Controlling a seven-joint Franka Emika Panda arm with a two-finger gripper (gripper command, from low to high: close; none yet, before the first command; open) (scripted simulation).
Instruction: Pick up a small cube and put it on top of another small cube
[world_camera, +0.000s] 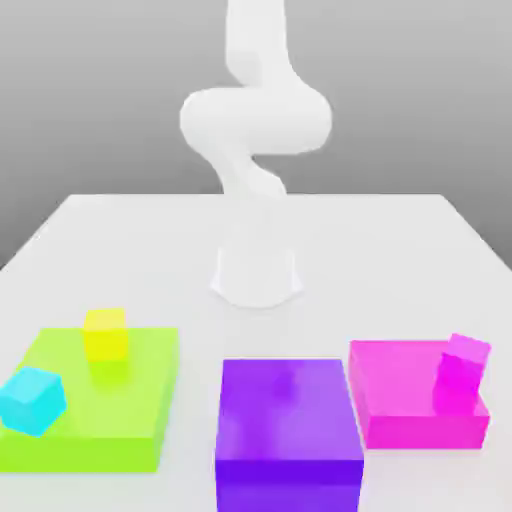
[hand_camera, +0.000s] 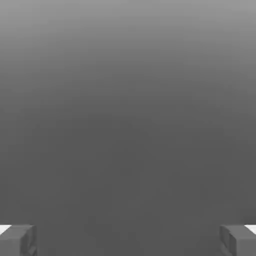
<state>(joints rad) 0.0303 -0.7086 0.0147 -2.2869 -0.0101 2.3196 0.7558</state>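
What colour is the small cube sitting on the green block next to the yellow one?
Cyan: the small cube shows best in the exterior view.

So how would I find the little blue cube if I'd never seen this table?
Start at the big lime-green block, the one furthest to the exterior view's left on the white table. The little blue cube sits on its near left corner. Its neighbour on the same block is a small yellow cube, further back.
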